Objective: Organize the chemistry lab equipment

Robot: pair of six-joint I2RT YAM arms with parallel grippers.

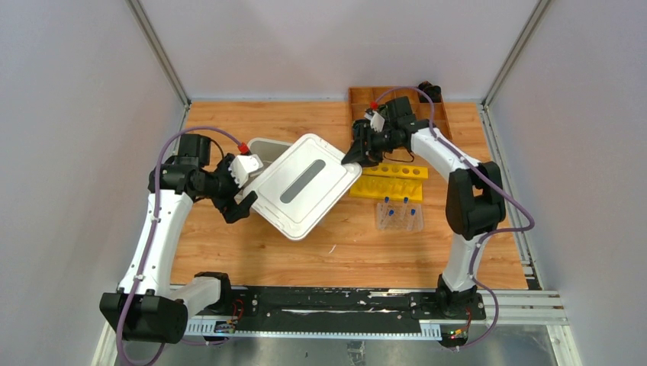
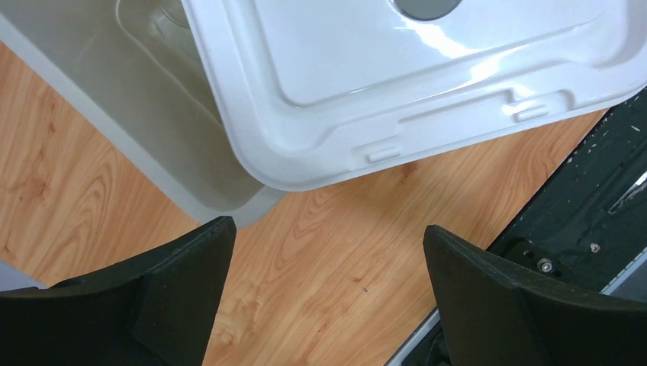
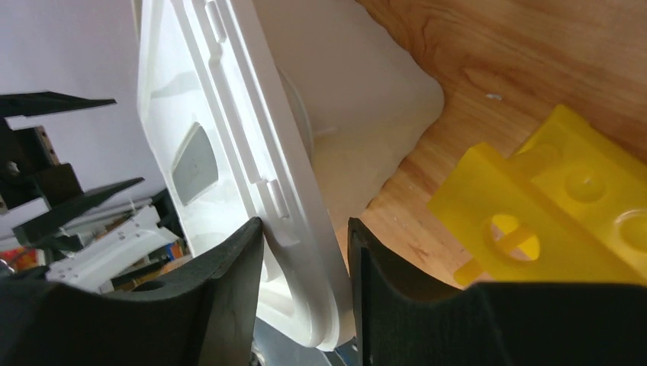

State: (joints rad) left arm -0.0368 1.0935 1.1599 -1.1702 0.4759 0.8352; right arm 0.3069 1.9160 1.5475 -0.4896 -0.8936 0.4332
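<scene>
Right pincer [image 3: 305, 225] clamps lid [image 1: 328, 171] rim, holding it tilted off bin [image 2: 114, 91], likely for access. Left pincer [image 2: 328, 229] wide, empty, near lid's edge.

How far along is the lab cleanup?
Done: blue-capped tubes stand in a clear rack. In hand: the right gripper straddles the rim of the white lid, askew over the bin; the left gripper is open, empty. Left: the lid is neither seated nor off; the yellow rack's holes look empty.

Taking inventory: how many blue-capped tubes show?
4 blue-capped tubes, all in the clear rack nearer than the yellow rack: two in its far row, two in its near row. Others may be hidden.
</scene>
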